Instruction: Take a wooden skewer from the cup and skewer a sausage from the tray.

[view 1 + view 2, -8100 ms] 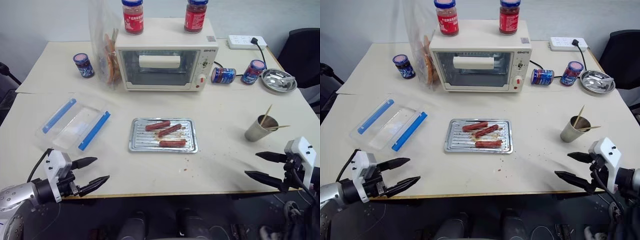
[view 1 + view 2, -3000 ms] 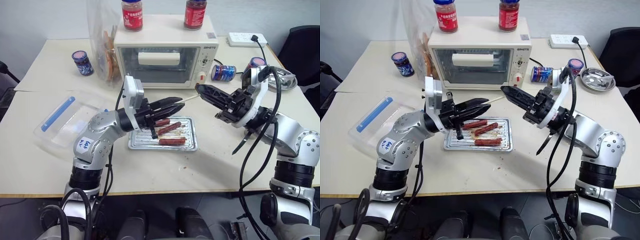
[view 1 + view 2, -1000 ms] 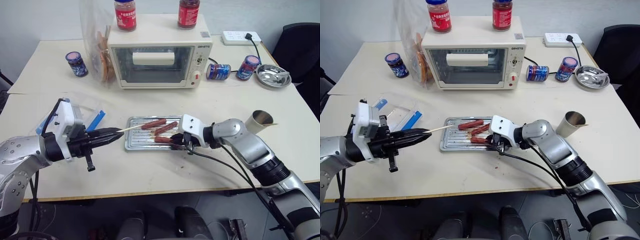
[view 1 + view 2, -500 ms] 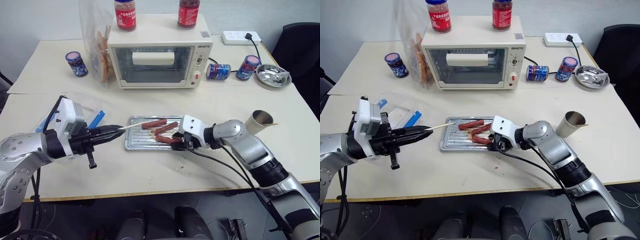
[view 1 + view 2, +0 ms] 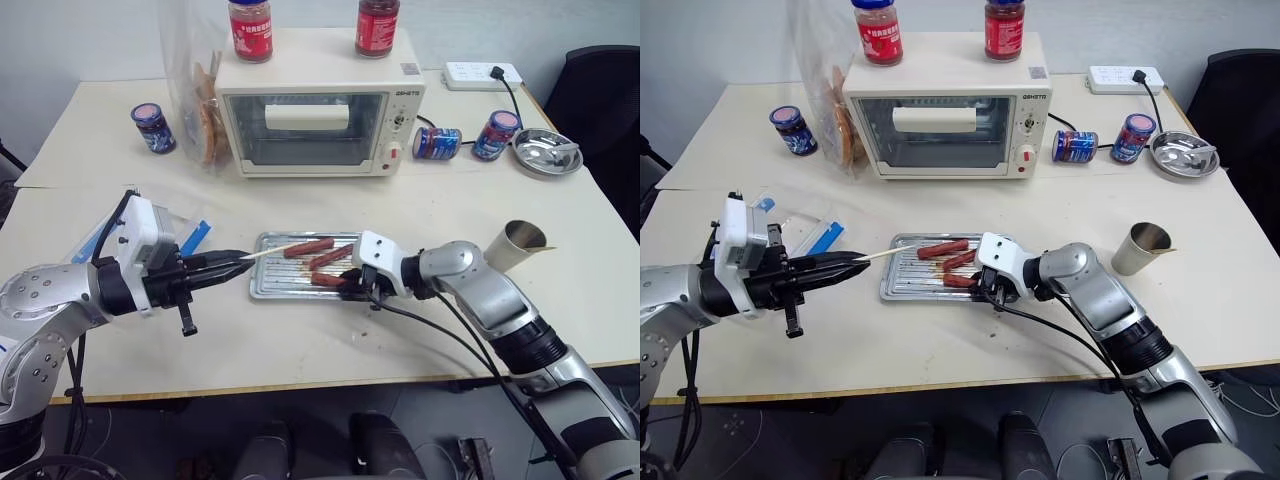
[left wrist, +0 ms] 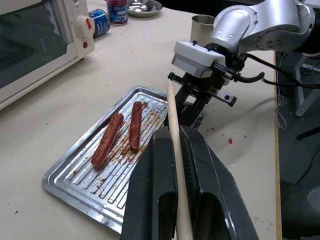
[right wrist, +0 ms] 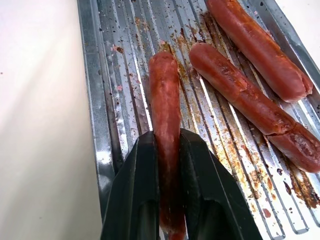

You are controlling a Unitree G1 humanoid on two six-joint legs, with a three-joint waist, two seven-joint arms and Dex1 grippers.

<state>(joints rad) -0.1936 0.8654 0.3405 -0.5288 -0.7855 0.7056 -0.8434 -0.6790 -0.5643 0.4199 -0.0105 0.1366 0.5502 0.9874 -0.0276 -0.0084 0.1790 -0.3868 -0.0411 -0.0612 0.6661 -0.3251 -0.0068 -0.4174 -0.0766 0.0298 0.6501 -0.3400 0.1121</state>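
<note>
No lettering is legible: the toaster oven (image 5: 320, 130) bears a small unreadable brand mark, the jars' labels likewise.

Reddish sausage (image 7: 166, 100) (pinched) on tray (image 7: 95, 100)

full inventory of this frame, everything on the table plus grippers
Tray: 1, silver, table centre.
Sausages: 3, reddish-brown, on the tray; the nearest one is gripped.
Wooden skewers: 2, pale tan, one in the left gripper, one in the cup.
Cup: 1, dull silver, right of the tray.
Toaster oven: 1, cream, at the back.
Red jars: 2, on the oven.
Blue-lidded jars: 3, one back left, two right of the oven.
Steel bowl: 1, back right.
Plastic bag: 1, clear, left of the oven.
Clear box: 1, blue clips, left.
Power strip: 1, white, back right.
Left gripper: shut on the skewer.
Right gripper: shut on a sausage.
</note>
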